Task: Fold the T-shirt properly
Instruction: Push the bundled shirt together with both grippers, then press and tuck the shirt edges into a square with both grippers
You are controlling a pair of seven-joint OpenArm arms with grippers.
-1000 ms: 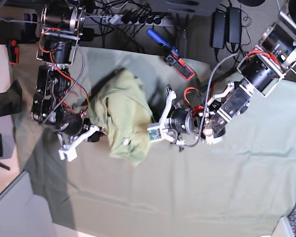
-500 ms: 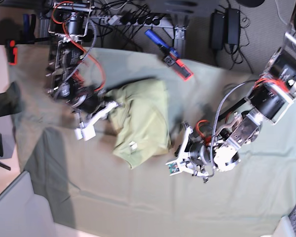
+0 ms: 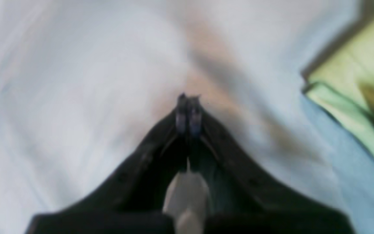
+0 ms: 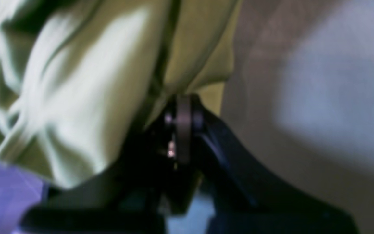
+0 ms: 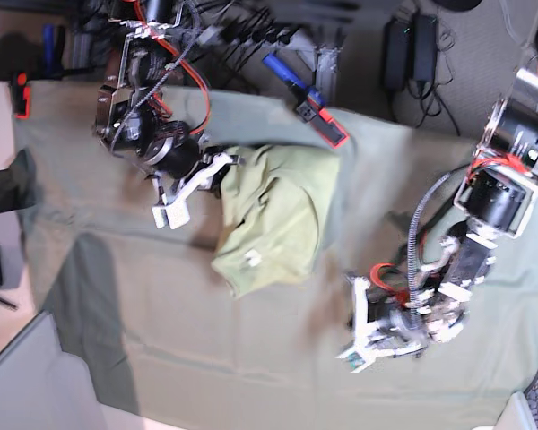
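The T-shirt (image 5: 278, 215) lies as a rumpled, unsquared bundle at frame centre; right fingers (image 4: 182, 113) clamp its edge, left fingers (image 3: 187, 112) together, empty.

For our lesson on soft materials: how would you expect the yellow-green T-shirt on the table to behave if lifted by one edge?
The T-shirt would probably droop and bend, since it already lies in soft creases. It looks thin, so likely light. Its loosely stacked layers may slide apart or unfold when raised, and it might drag across the table cloth rather than roll.
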